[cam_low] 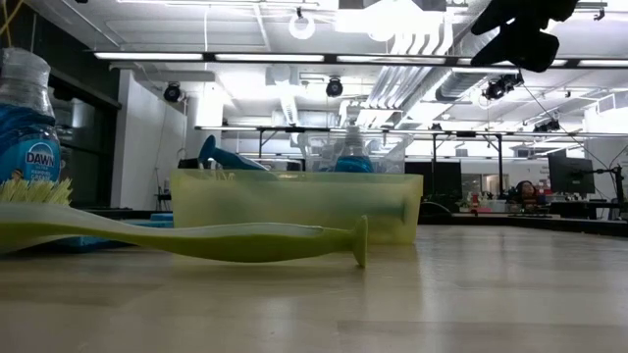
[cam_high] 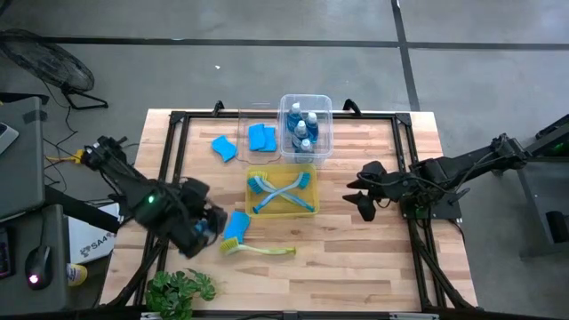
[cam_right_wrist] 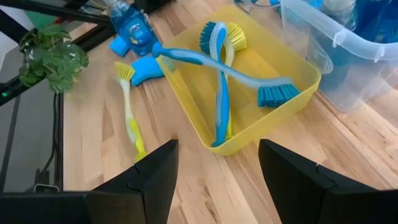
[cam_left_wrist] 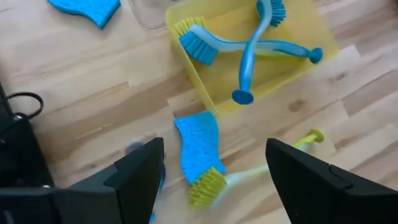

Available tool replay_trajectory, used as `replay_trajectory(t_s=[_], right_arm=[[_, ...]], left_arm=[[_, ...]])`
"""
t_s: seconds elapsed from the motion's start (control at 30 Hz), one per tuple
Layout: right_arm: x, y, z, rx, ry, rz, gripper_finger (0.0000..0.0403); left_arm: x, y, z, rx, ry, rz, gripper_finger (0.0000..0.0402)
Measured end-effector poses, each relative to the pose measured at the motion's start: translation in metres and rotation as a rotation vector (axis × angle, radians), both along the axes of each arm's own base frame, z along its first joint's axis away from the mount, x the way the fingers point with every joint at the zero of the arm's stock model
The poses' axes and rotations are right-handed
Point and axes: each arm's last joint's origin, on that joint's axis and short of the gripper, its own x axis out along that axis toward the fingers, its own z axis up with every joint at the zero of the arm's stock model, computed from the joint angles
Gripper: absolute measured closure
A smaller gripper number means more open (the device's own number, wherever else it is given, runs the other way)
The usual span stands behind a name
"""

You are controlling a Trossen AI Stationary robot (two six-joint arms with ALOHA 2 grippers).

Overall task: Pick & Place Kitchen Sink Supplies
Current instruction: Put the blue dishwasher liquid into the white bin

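Dish brush, yellow-green [cam_high: 258,250], from the high view: lying flat on the wooden table [cam_high: 373,258], just in front of the yellow bin [cam_high: 283,213], bristle end touching a blue sponge [cam_high: 236,226]. Crossing inside that bin, two blue brushes [cam_high: 280,188]. Standing in the clear bin [cam_high: 307,100] behind, the blue-liquid bottles [cam_high: 304,132]; resting beside it, two sponges [cam_high: 261,137] and a loose sponge [cam_high: 224,148]. Hovering over the sponge's outer side, the left gripper [cam_high: 203,233]; hanging to the right of the yellow bin, the right gripper [cam_high: 363,194]. Sitting at the front edge, a leafy plant [cam_high: 182,289].

Low view: stretching across the foreground, the yellow-green brush, with a Dawn bottle [cam_low: 25,118] rising behind its bristles.

Left wrist view: spreading wide apart, the left fingers [cam_left_wrist: 140,177], gripping nothing, sponge and brush head lying between them below.

Right wrist view: standing apart likewise, the right fingers [cam_right_wrist: 298,180], holding nothing, facing the yellow bin.
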Motion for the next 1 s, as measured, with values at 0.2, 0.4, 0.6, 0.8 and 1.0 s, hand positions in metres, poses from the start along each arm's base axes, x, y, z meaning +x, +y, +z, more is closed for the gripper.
replay_trajectory(t_s=[0.2, 0.4, 0.6, 0.8, 1.0], right_arm=[[0.000, 0.000, 0.000, -0.001, 0.004, 0.002, 0.0187], [0.000, 0.000, 0.000, 0.034, -0.003, -0.034, 0.0187], [0.000, -0.001, 0.000, 0.083, -0.015, -0.090, 0.0187], [0.000, -0.001, 0.000, 0.090, -0.021, -0.116, 0.0187], [0.000, -0.002, 0.000, 0.076, -0.029, -0.140, 0.0187]], left_arm=[[-0.005, -0.033, -0.014, -0.009, -0.002, -0.004, 0.0124], [-0.015, -0.066, -0.030, -0.032, 0.040, -0.022, 0.0137], [-0.041, -0.097, -0.042, -0.065, 0.033, -0.027, 0.0160], [-0.062, -0.130, -0.068, -0.043, 0.068, -0.019, 0.0165], [-0.056, -0.144, -0.111, 0.125, 0.119, -0.031, 0.0165]])
